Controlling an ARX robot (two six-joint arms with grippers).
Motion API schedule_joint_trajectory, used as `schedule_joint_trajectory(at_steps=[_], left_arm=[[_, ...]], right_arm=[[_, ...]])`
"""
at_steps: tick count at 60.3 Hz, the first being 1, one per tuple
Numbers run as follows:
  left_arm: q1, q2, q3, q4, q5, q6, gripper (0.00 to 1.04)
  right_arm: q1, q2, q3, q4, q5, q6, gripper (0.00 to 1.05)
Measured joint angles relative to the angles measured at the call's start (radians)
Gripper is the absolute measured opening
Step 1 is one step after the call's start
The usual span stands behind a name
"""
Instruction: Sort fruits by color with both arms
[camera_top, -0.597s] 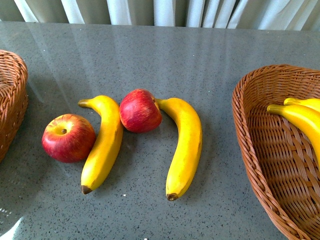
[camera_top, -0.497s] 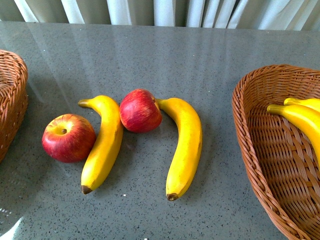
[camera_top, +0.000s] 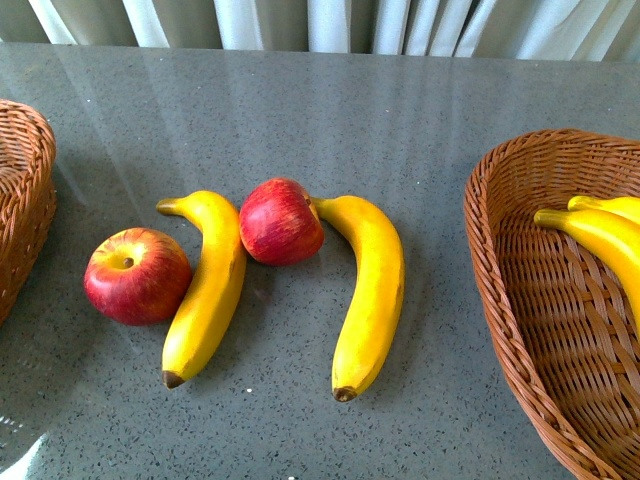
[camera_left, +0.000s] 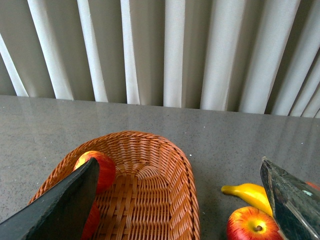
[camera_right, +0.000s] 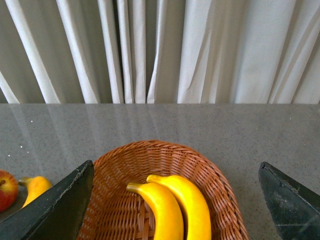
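No change over the last half second: nothing on the surface (camera_top: 330, 110) has shifted. Loose fruit, left to right: near apple (camera_top: 137, 275) touching left banana (camera_top: 205, 285), far apple (camera_top: 281, 221) between the bananas' far ends, right banana (camera_top: 370, 293). Left basket (camera_left: 145, 150) holds two sorted apples (camera_left: 97, 170); right basket (camera_right: 165, 150) holds two sorted bananas (camera_right: 175, 205). Left fingers (camera_left: 65, 210) are spread and empty over the left basket; right fingers (camera_right: 60, 205) likewise over the right. Judgement: pause between picks, with four fruits remaining.

- On the desk (camera_top: 420, 110), centre-left of frame, from left: first apple (camera_top: 137, 276), first banana (camera_top: 207, 285), second apple (camera_top: 281, 221), second banana (camera_top: 372, 290).
- The right-edge basket (camera_top: 505, 310) holds two bananas (camera_top: 603, 235).
- Another basket (camera_top: 28, 195) sits at the left edge.
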Motion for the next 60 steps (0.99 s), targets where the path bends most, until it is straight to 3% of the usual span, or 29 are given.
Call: schedule_joint_trajectory(at_steps=[30,37,40,51,60], left_arm=[[0.000,0.000,0.000,0.000,0.000,0.000,0.96],[0.015,0.207,0.140,-0.306,0.233,-0.118,0.96],[-0.024,0.334,0.187,-0.349,0.243,-0.166,0.96],[-0.096,0.649,0.278,-0.178,0.184,-0.203,0.96],[-0.114,0.903,0.377,0.002,0.174,-0.116,0.96]], right_arm=[[0.000,0.000,0.000,0.000,0.000,0.000,0.96],[0.000,0.000,0.000,0.000,0.000,0.000,0.96],[0.000,0.000,0.000,0.000,0.000,0.000,0.96],[0.000,0.000,0.000,0.000,0.000,0.000,0.96],[0.000,0.000,0.000,0.000,0.000,0.000,0.96]])
